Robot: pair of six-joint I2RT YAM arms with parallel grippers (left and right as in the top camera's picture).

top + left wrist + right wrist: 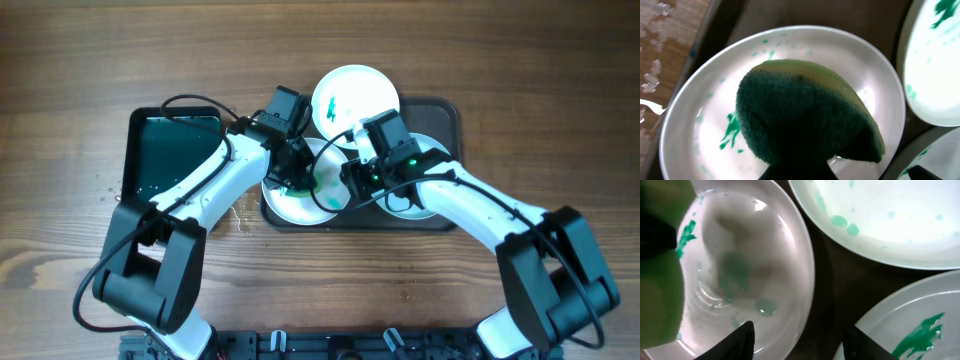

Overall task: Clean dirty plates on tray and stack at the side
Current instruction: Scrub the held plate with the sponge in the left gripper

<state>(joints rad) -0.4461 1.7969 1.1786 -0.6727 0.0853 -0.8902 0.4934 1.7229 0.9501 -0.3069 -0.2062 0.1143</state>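
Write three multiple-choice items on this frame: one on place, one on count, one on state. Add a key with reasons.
1. Where is the sponge?
A. Over the left plate
B. Lying in the small black tray
C. On the bare table

2. How many plates sit on the tray?
A. Two
B. Three
C. Four

3. How does the back plate look?
A. Wiped clean
B. Green-smeared
C. Stacked on another plate beside the tray

Key:
1 A: the left wrist view shows the sponge right above that plate's middle.
2 B: the overhead view shows three white plates there.
3 B: a green streak shows on its white surface.
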